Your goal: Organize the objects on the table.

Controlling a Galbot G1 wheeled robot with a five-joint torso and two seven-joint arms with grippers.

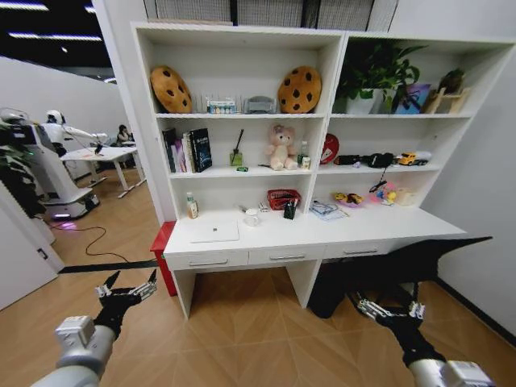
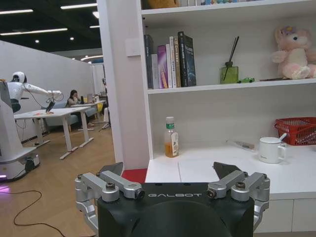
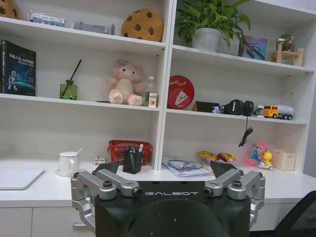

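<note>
Head view: the left pincer (image 1: pixel 126 292) and the right pincer (image 1: pixel 393 309) are held high in front of the desk, both spread wide and holding nothing, well short of the tabletop (image 1: pixel 355 226). Ahead of the left pincer lies the laptop (image 1: pixel 215 232) — thin, flat, silver, closed — with a bottle (image 1: pixel 192 206) behind it by the shelf wall. A black chair (image 1: pixel 403 266) stands just ahead of the right pincer, between it and the drawers. A red mesh basket (image 1: pixel 283 198) and a black pen cup (image 1: pixel 289 210) sit mid-desk.

Left wrist view: beyond the open pincer (image 2: pixel 175 174), whose fingers (image 2: pixel 114 184) are jointed grey metal, the smooth white tabletop (image 2: pixel 207 170) carries the bottle (image 2: pixel 171 138) — clear, green-capped, amber liquid inside — and a white mug (image 2: pixel 271 149). A tiny green car (image 2: pixel 246 80) rests on the shelf above.

Right wrist view: past the open, empty pincer (image 3: pixel 167 174), the pen cup (image 3: pixel 132 161) stands before the basket (image 3: pixel 129 150); the laptop (image 3: pixel 17 177) lies far to one side.
</note>
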